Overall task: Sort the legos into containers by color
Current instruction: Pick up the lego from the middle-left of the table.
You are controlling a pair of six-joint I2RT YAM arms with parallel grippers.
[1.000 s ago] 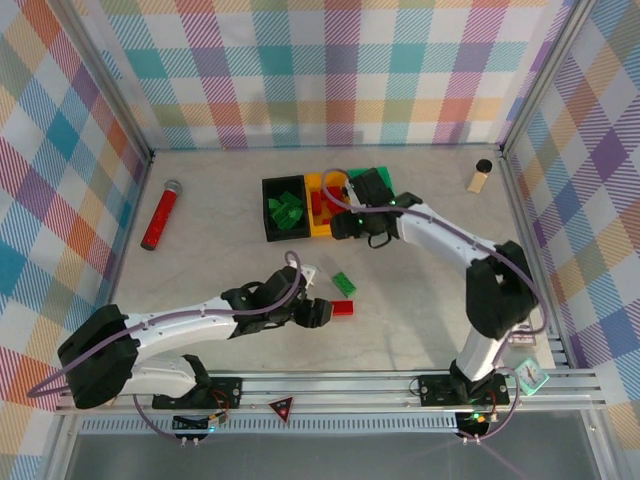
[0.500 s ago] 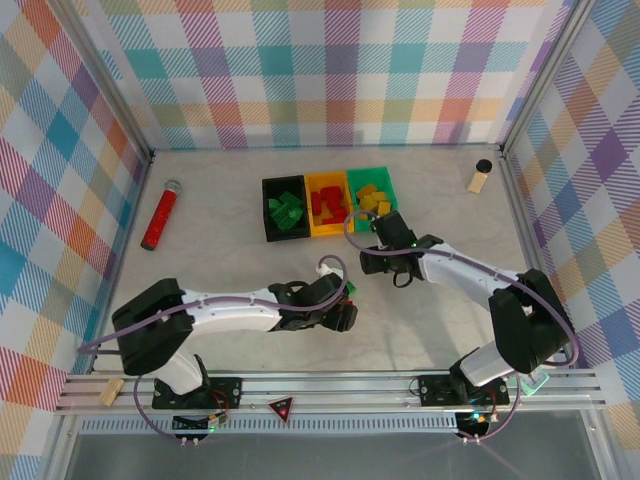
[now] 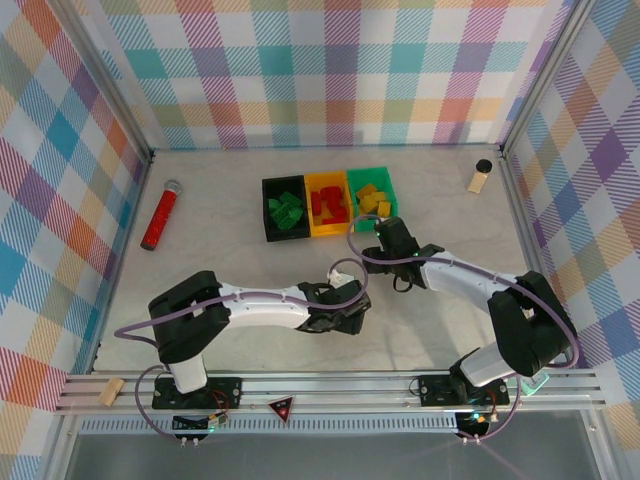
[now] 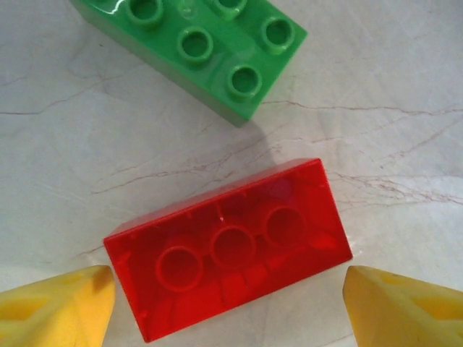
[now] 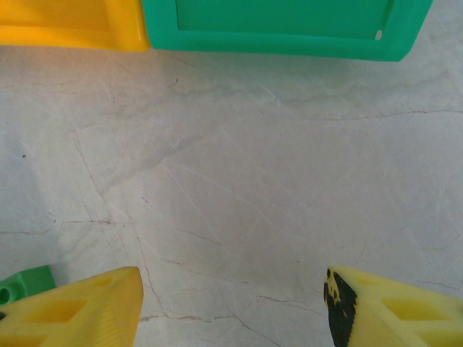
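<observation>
A red lego (image 4: 228,249) lies hollow side up on the table, between the open yellow fingertips (image 4: 58,303) of my left gripper (image 4: 230,307) (image 3: 350,318), which do not touch it. Just beyond it sits a green lego (image 4: 210,50) (image 5: 25,282), studs up. My right gripper (image 5: 231,307) (image 3: 386,235) hangs open and empty over bare table, just in front of the green container (image 5: 289,29) (image 3: 388,180). The black container (image 3: 266,205) holds green legos, the yellow-orange one (image 3: 327,232) (image 5: 65,25) red legos, the green one yellow legos.
A long red cylinder with a grey cap (image 3: 160,215) lies at the left of the table. At the back right, by the wall, stands a small tan bottle with a black cap (image 3: 480,176). Plaid walls close in three sides.
My left gripper has reached right until it stands over the red lego, its jaws wider. My right gripper has drawn back from the containers toward the near side, and has opened a little.
</observation>
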